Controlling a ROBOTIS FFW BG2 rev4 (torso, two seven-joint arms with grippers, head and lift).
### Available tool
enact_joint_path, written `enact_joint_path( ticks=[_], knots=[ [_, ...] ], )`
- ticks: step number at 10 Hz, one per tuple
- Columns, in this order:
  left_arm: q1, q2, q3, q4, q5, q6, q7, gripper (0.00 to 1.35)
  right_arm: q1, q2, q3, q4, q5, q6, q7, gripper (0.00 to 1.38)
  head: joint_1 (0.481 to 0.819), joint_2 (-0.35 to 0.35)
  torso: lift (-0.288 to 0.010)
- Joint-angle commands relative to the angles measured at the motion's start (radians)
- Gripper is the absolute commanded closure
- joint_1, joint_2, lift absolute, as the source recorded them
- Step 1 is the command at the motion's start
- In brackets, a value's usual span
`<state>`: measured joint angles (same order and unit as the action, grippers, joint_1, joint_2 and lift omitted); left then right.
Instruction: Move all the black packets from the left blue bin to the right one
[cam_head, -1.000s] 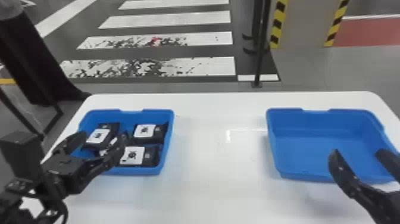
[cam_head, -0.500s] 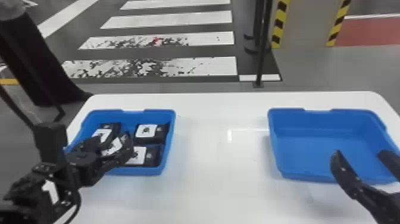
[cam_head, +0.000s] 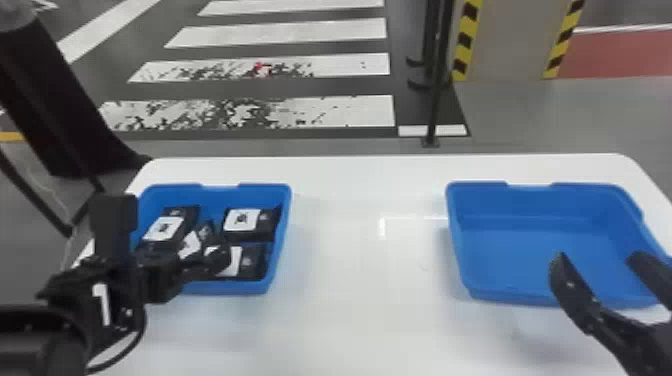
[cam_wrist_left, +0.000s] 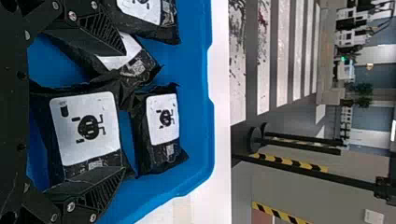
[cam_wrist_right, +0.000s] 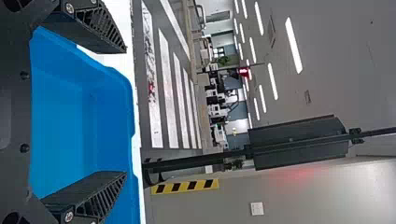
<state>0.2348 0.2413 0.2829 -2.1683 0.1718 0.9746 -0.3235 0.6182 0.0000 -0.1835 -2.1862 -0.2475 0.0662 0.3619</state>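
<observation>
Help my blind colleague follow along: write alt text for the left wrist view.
The left gripper is open over four black packets with white labels in the left blue bin; beyond the white table lie white floor stripes.

A bare lane is running from the table's (cam_head: 360, 260) far edge between the left blue bin (cam_head: 281, 220) and the right one (cam_head: 520, 260); their raised walls are blocking low crossings. Black packets (cam_head: 248, 222) are crowding the left bin, and the left end effector (cam_head: 184, 252) and right end effector (cam_head: 597, 257) are obstructing near-side access.
</observation>
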Motion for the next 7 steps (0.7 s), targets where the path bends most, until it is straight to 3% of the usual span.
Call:
enact_joint_path(
  ticks=[1, 4, 6, 7],
  knots=[
    [-0.051, 0.000, 0.002, 0.020, -0.030, 0.098, 0.000, 0.18, 0.000, 0.001, 0.000, 0.001, 0.000, 0.000, 0.000, 0.10, 0.695, 0.123, -0.185],
    [-0.154, 0.026, -0.040, 0.142, -0.018, 0.144, -0.052, 0.18, -0.005, 0.001, 0.010, 0.001, -0.002, 0.000, 0.000, 0.10, 0.695, 0.135, -0.185],
    [-0.178, 0.029, -0.052, 0.196, 0.004, 0.181, -0.080, 0.20, -0.005, 0.001, 0.010, 0.003, -0.002, 0.000, 0.000, 0.10, 0.695, 0.120, -0.185],
    [-0.186, 0.030, -0.060, 0.201, -0.006, 0.208, -0.083, 0.36, -0.005, 0.001, 0.010, 0.003, -0.002, 0.000, 0.000, 0.10, 0.695, 0.113, -0.185]
  ],
)
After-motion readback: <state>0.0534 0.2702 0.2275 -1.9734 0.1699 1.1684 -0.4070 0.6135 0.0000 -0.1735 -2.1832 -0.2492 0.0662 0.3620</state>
